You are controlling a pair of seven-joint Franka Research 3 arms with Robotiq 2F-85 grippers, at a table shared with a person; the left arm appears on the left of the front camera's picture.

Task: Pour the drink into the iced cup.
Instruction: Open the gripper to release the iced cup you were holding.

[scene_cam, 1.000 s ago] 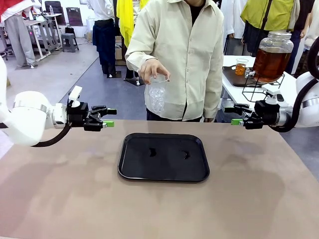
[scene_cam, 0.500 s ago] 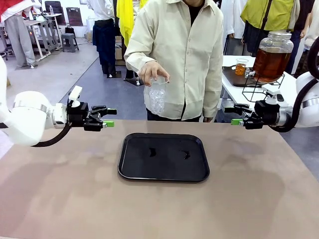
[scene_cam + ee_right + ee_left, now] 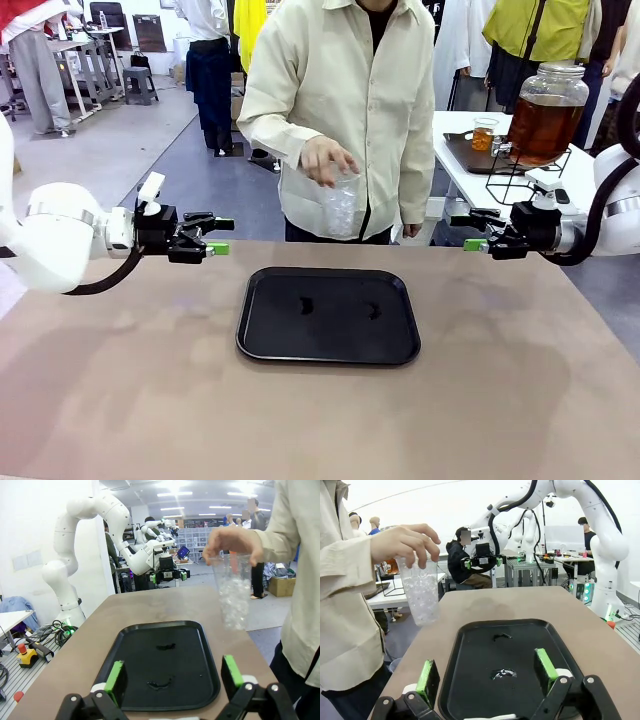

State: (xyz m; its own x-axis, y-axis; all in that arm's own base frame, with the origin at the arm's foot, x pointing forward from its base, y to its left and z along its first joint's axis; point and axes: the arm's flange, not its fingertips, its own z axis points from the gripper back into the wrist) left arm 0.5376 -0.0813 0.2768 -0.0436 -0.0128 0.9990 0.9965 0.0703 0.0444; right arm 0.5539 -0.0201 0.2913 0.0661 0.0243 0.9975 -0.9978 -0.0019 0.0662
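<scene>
So the person at the far side holds a clear plastic cup full of ice by its rim in one hand, up above the far edge of the table. Black tray sits mid-table with two small wet spots on it. Left gripper and right gripper both hang with fingers spread wide, empty, well apart on either side of the tray. Tea-coloured drink is in the big glass jar on the back right table.
</scene>
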